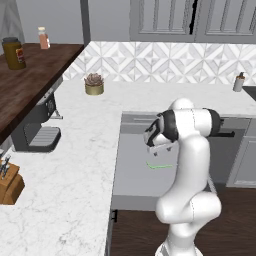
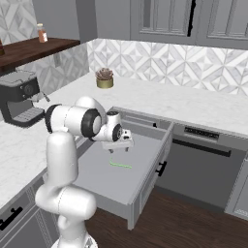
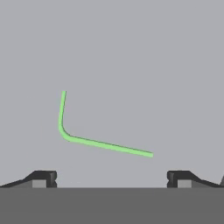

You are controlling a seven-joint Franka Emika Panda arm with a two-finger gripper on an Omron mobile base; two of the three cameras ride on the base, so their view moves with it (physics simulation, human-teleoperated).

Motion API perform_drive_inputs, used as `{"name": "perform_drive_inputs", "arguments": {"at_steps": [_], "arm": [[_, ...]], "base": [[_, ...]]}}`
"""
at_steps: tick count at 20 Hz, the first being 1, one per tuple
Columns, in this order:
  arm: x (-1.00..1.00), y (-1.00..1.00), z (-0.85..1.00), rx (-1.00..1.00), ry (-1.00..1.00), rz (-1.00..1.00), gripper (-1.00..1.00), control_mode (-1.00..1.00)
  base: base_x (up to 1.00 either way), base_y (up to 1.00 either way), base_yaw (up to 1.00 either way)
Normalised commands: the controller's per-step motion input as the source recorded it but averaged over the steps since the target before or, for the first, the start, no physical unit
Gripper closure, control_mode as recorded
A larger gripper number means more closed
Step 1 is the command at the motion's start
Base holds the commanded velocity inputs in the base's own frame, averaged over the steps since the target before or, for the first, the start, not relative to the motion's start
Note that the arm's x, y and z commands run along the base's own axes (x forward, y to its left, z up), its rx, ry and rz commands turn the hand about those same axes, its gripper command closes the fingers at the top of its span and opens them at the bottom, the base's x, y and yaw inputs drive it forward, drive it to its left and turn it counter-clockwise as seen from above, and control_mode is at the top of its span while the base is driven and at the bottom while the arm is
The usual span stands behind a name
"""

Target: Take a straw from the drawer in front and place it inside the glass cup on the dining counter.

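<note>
**Inspector:** White marble counter [image 1: 75, 165] wraps the corner in the left base view, under a patterned backsplash. Report the drawer.

**Assistant:** In that view the drawer [image 1: 131, 175] stands pulled out from under the counter edge. The straw [image 1: 159, 165] lies flat on the drawer floor. The gripper [image 1: 161, 149] hangs just above the straw, apart from it. A small potted plant [image 1: 94, 84] sits on the counter behind the drawer, and a coffee machine [image 1: 36, 126] stands to the drawer's left, under a dark wooden shelf [image 1: 30, 80].

**Inspector:** Right base view?

**Assistant:** The drawer [image 2: 116, 179] is open, its dark handle [image 2: 161, 168] on the front panel. The straw [image 2: 120, 165] rests near the middle of the drawer floor, with the gripper [image 2: 117, 147] directly above it and not touching. A dishwasher front [image 2: 203, 169] is right of the drawer.

**Inspector:** Hand view?

**Assistant:** The straw [image 3: 94, 131] lies on the grey drawer floor, bent tip turned up the frame, long part slanting across. The fingertips [image 3: 43, 178] are spread wide, one beyond each end of the straw, holding nothing.
</note>
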Motion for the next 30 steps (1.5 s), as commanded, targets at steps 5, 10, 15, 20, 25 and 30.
{"name": "perform_drive_inputs", "arguments": {"at_steps": [5, 10, 15, 20, 25, 30], "arm": [[-0.53, 0.47, 0.00, 0.05, 0.00, 0.35, -1.00, -1.00], [-0.27, 0.20, 0.00, 0.01, 0.00, 0.25, -1.00, -1.00], [0.11, 0.05, -0.10, 0.01, 0.00, 0.21, -1.00, -1.00], [0.28, 0.00, -0.25, 0.00, 0.00, 0.13, -1.00, -1.00], [0.25, 0.00, -0.32, 0.00, 0.00, 0.04, -1.00, -1.00], [0.15, 0.01, -0.32, 0.00, 0.00, 0.00, -1.00, -1.00]], "base": [[0.00, 0.00, 0.00], [0.00, 0.00, 0.00], [0.00, 0.00, 0.00], [0.00, 0.00, 0.00], [0.00, 0.00, 0.00], [0.00, 0.00, 0.00]]}}
